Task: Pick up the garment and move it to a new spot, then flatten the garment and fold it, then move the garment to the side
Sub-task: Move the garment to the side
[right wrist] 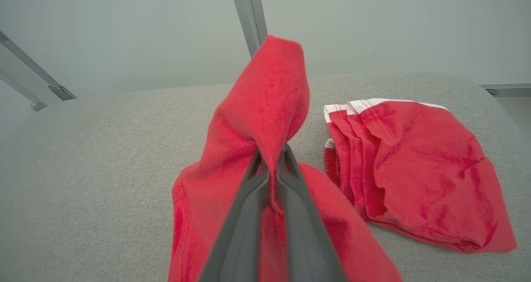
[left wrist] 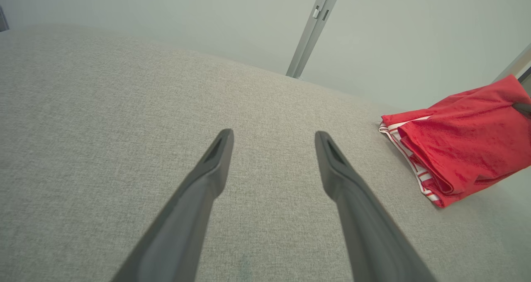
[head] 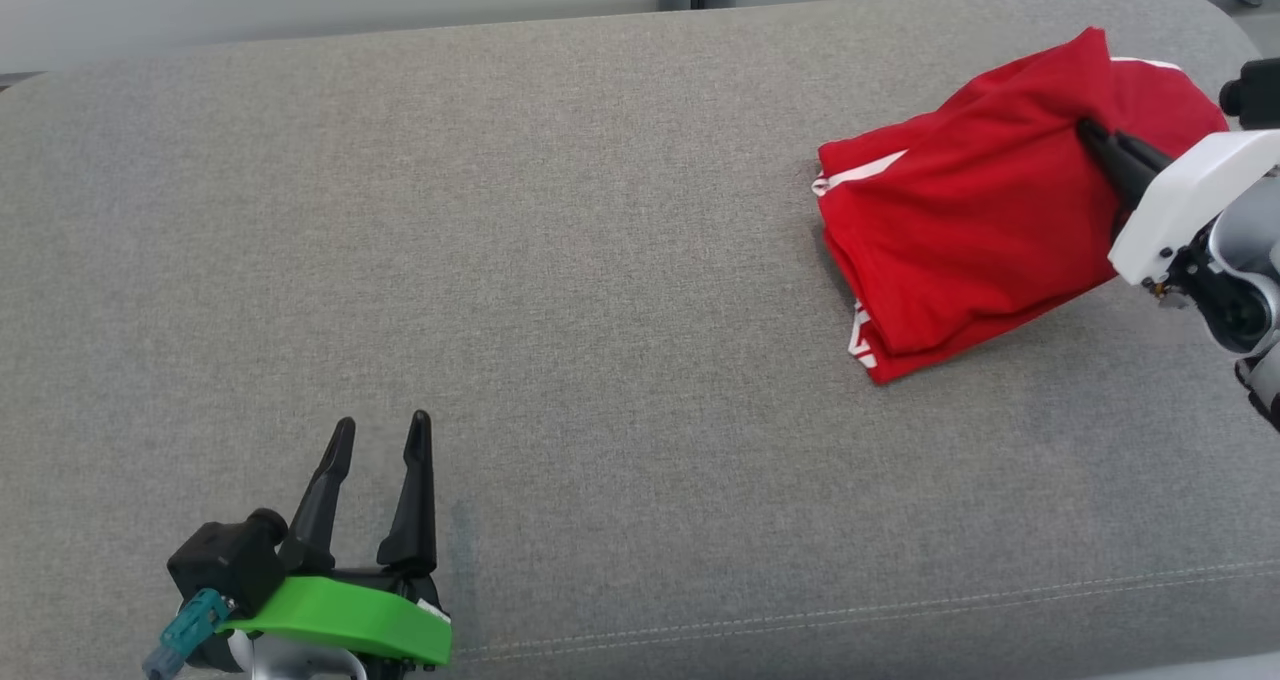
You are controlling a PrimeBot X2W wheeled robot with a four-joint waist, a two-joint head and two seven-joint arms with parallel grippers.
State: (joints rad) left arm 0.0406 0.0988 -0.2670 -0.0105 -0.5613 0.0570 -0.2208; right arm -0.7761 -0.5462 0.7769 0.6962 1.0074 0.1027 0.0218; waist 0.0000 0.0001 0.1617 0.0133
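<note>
Your right claw [head: 1090, 132] reaches in from 3 o'clock in the head view and is pinched tight on a fold of the red garment [head: 950, 250]. In the right wrist view that fold stands up as a peak at 12 o'clock, with cloth between the nearly closed fingers [right wrist: 244, 199]. Another red cloth, folded with white-striped edges, lies on the counter toward the claw's 3 o'clock. On the grey fabric counter [head: 600, 260] the garment sits at 2 o'clock. Your left claw [head: 382, 422] is at 7 o'clock, spread wide and holding nothing. It is well apart from the garment, which lies toward its 2 o'clock.
</note>
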